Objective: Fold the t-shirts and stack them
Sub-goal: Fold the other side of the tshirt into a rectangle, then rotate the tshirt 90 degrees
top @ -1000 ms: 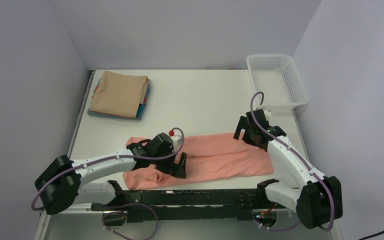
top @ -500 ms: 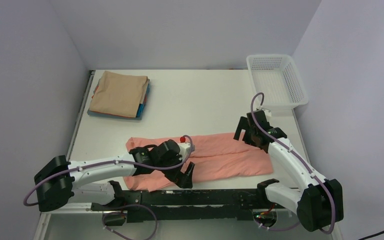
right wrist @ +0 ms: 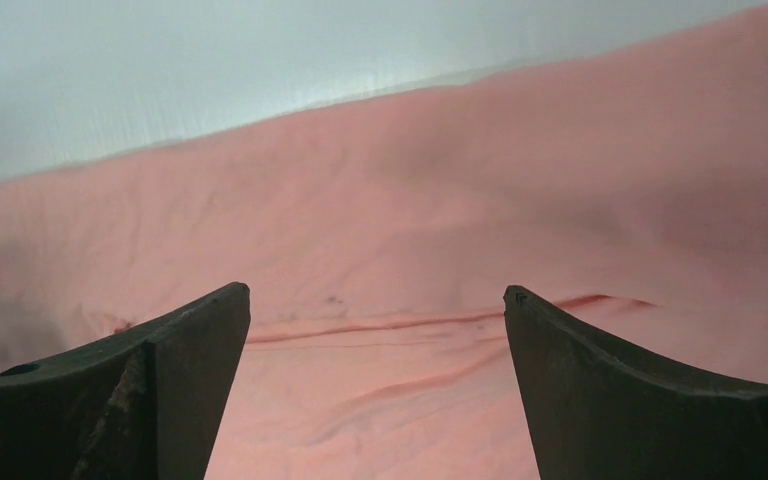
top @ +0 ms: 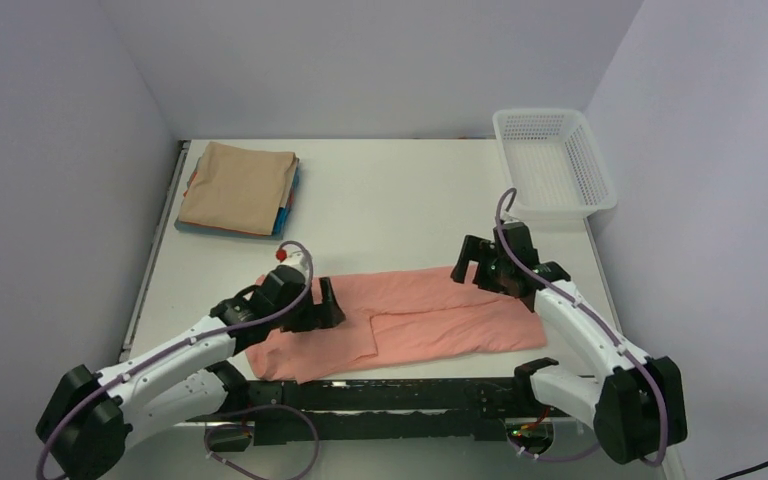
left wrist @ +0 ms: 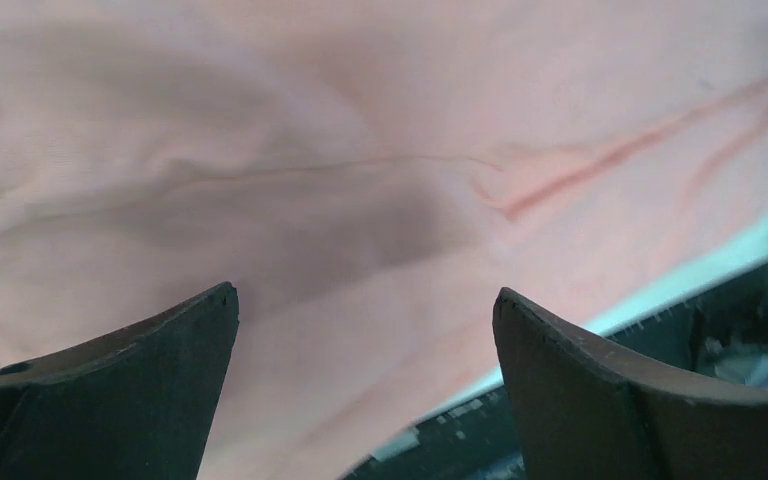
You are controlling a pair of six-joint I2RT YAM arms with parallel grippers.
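A salmon-pink t-shirt [top: 420, 315] lies folded into a long strip along the near edge of the table. It fills the left wrist view [left wrist: 360, 150] and the right wrist view [right wrist: 440, 230]. My left gripper [top: 328, 303] is open and empty, low over the strip's left part. My right gripper [top: 468, 265] is open and empty over the strip's far right edge. A folded tan t-shirt [top: 239, 186] tops a stack at the far left, with blue and reddish folded edges [top: 287, 210] under it.
A white plastic mesh basket [top: 554, 162] stands at the far right corner. The black rail [top: 400, 395] of the arm bases runs along the near table edge, just below the pink strip.
My left gripper has moved from the strip's near edge up and to the left, onto the strip's left part. My right gripper has shifted slightly left. The left sleeve part lies flatter.
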